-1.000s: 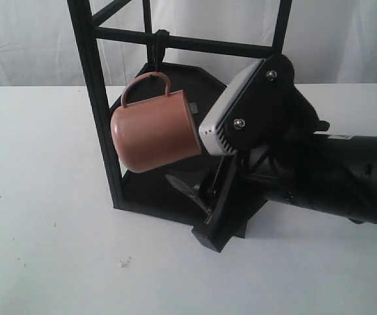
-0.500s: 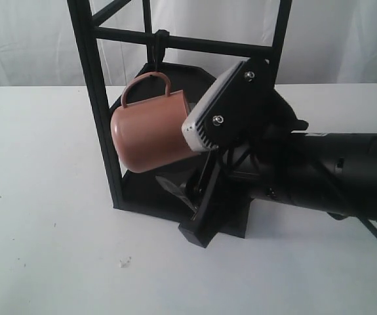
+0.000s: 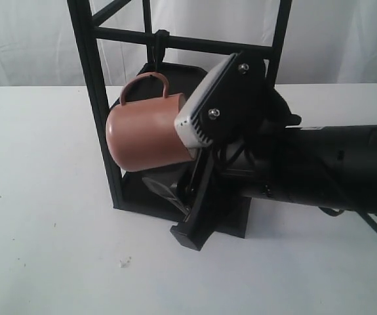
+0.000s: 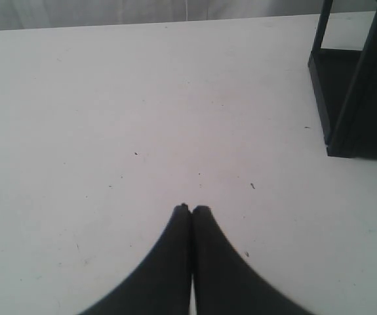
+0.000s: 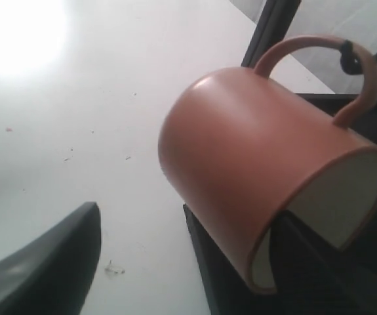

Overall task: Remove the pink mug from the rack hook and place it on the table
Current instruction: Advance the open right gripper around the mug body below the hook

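The pink mug hangs by its loop handle from the black rack hook, tilted with its cream mouth toward the right arm. My right gripper is open at the mug's mouth. In the right wrist view the mug fills the middle; one finger stands clear of its outer wall, while the other finger shows dark at the rim, seemingly inside the mouth. The hook holds the handle top. My left gripper is shut and empty over the white table.
The tall black rack stands on the table, its angular lower shelf under the mug. Its base corner shows in the left wrist view. A small crumb lies on the table in front of the rack.
My right gripper has moved left toward the mug. The mug has swung slightly to the left on the hook. The left gripper is seen only now.
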